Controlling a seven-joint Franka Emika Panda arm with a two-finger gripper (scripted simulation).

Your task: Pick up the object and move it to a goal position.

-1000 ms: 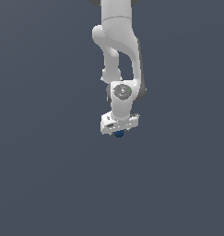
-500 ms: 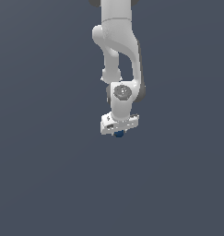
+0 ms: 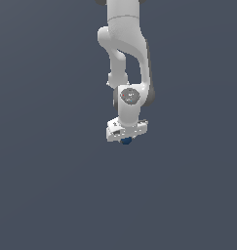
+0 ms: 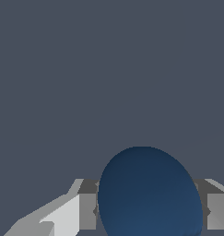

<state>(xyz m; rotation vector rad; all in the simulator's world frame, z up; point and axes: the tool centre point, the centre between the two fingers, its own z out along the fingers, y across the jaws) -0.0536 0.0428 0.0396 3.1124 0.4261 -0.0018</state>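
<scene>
The dark blue ball shows as a small dark spot just under the white hand of my arm, near the middle of the exterior view. My gripper points down and is shut on the ball, holding it over the plain grey surface. In the wrist view the ball fills the space between the two grey fingers, which press on its two sides. My gripper is partly hidden behind the ball there.
The white arm comes down from the exterior view's top. Plain dark grey ground lies all around. No goal marker shows.
</scene>
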